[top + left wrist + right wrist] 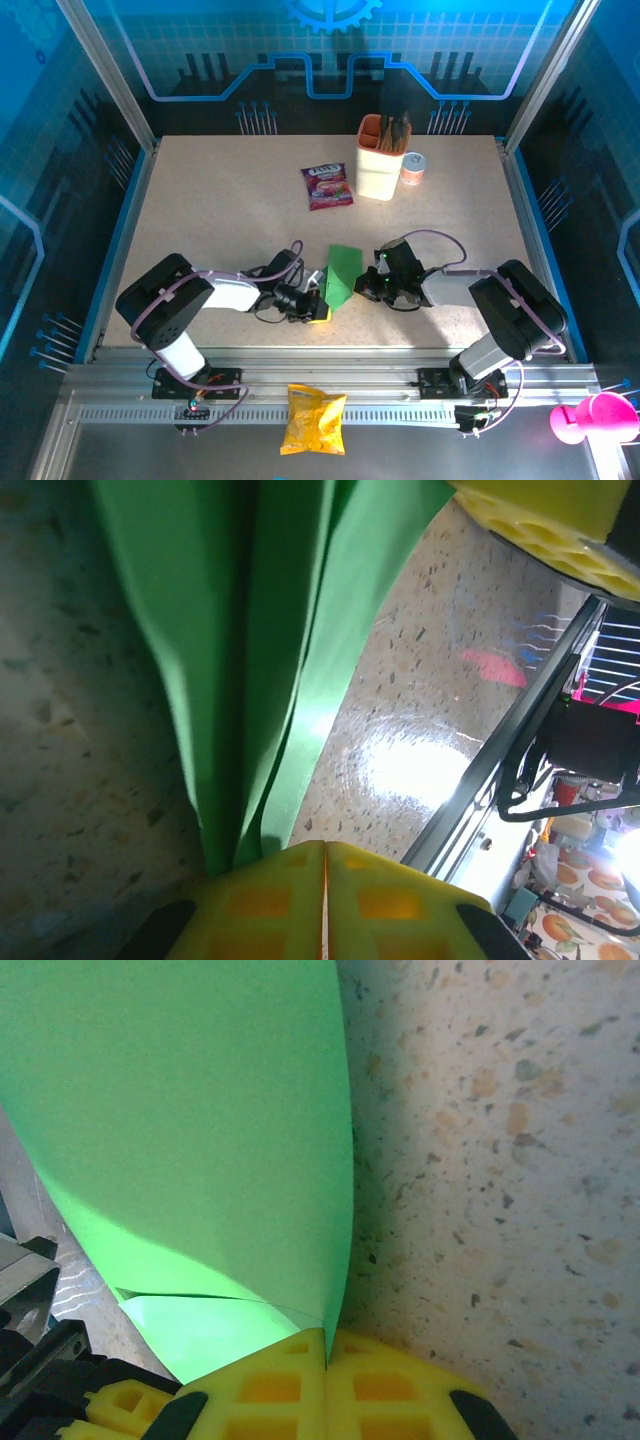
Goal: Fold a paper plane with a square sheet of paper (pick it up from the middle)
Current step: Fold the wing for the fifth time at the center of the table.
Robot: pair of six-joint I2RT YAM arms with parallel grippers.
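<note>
Green square sheet of paper (341, 275), folded narrow: my right gripper clenches it and my left gripper (322, 875) is shut, empty, beside it, likely steadying the next crease.

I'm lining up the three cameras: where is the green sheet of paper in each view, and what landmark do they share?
Top external: the square sheet of paper stands centre, towards the near edge.
Left wrist: it fills upper left to centre, narrowing down to the left fingers.
Right wrist: it fills the upper left, its edge entering the seam between the right fingers.
Shared landmark: the speckled table top.
</note>
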